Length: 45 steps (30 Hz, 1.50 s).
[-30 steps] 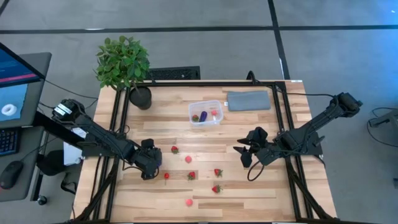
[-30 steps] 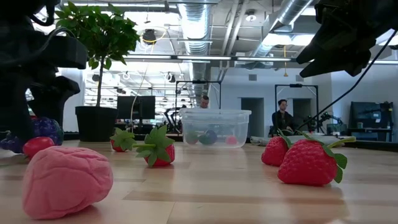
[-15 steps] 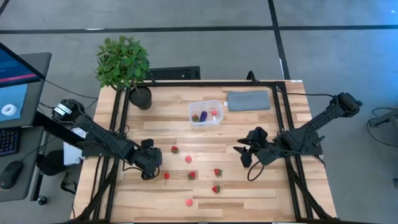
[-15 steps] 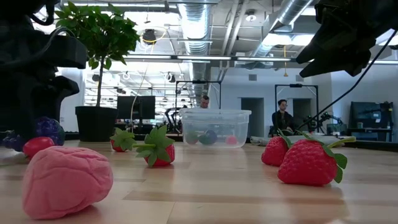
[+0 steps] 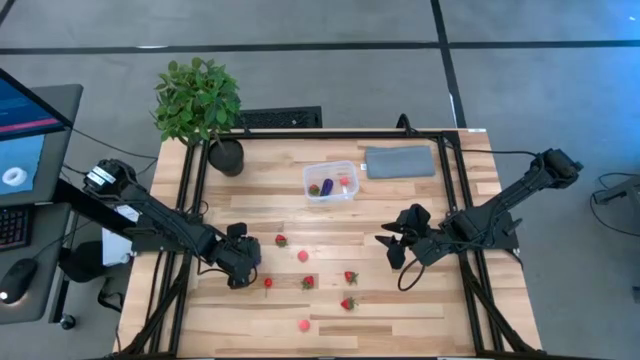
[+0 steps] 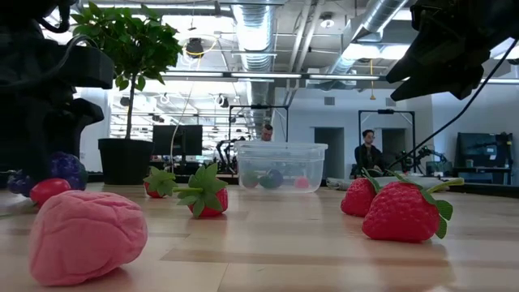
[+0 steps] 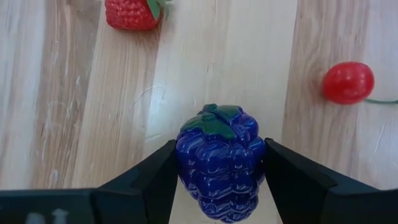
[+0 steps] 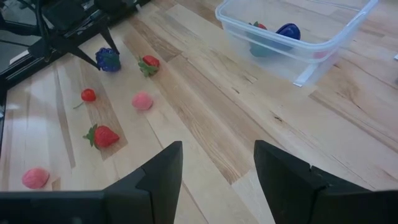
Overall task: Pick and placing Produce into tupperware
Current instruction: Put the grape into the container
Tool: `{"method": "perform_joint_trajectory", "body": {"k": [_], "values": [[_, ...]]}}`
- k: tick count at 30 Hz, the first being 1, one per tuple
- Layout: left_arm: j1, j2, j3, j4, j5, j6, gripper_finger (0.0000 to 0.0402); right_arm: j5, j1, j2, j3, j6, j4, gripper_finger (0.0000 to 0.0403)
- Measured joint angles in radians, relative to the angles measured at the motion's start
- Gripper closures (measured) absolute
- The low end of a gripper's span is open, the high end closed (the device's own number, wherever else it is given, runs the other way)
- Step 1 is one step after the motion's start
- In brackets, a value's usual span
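— Your left gripper (image 7: 217,171), low over the table's left side, is clamped on a dark purple grape bunch (image 7: 219,163), one finger pressed against each side of it. Where is everything else?

— Your right gripper (image 5: 392,248) hangs over the table's right side with its fingers parted and nothing between them. Just beside the held grapes lies a small red cherry (image 7: 347,82), and a strawberry (image 7: 132,13) lies a little farther off. More strawberries and pink pieces are scattered across the middle of the table toward its front edge. The clear tupperware (image 5: 330,181) sits near the back edge, at centre, already holding a purple piece and some red ones. A grey pad (image 5: 400,160) lies to its right, and a potted plant (image 5: 198,100) stands at the back left corner.
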State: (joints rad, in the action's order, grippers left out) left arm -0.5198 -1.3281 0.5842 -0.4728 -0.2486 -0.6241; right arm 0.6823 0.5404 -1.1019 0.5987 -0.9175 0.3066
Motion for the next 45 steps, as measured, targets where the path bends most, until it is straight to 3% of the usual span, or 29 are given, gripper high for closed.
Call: {"method": "perform_joint_trajectory", "body": {"k": [19, 32, 39, 45], "values": [[0.0, 0.02, -0.001, 0.142, -0.121, -0.026, 0.0198, -0.001, 0.0, 0.0, 0.0, 0.0, 0.001, 0.0182], [0.008, 0.261, -0.001, 0.157, -0.36, -0.012, 0.0198, -0.001, 0.0, 0.0, 0.0, 0.0, 0.0, 0.0182], [0.05, 0.365, 0.0, 0.16, -0.4, 0.053, 0.0198, -0.001, 0.0, 0.0, 0.0, 0.0, 0.0, 0.0182], [0.093, 0.38, 0.0, 0.217, -0.4, 0.129, 0.0198, -0.001, 0.0, 0.0, 0.0, 0.0, 0.0, 0.0182]]}}
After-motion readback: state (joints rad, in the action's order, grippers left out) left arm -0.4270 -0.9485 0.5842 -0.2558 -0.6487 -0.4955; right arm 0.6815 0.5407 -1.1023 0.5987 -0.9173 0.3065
